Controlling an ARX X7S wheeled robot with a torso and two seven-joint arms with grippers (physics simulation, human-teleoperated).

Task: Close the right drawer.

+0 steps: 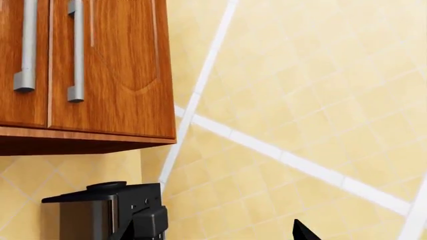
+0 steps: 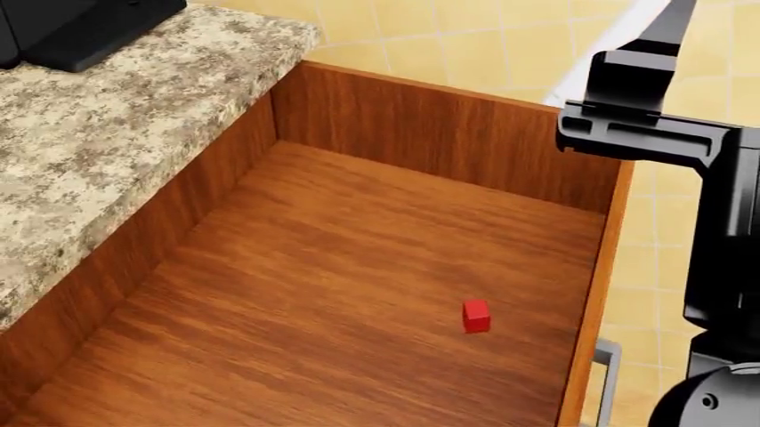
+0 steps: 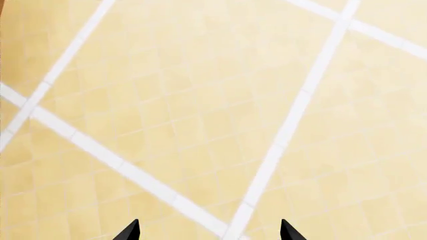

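The right drawer [image 2: 356, 258] stands pulled wide open in the head view, a deep box of reddish-brown wood under the granite counter [image 2: 107, 133]. Its grey bar handle [image 2: 607, 378] shows at the front panel's outer side. A small red cube [image 2: 476, 316] lies on the drawer floor. My right arm [image 2: 665, 133] hangs beside the drawer's front, over the floor. My right gripper [image 3: 208, 234] is open and empty, with only tiled wall beyond its tips. My left gripper [image 1: 227, 235] is open and empty, facing the tiled wall below arched cabinet doors [image 1: 107, 65].
Yellow tiled wall with white lines [image 3: 200, 100] shows in both wrist views. The cabinet doors carry upright grey handles [image 1: 75, 50]. A black and grey box-shaped part [image 1: 100, 210] sits beside the left gripper. A black appliance [image 2: 84, 27] stands on the counter.
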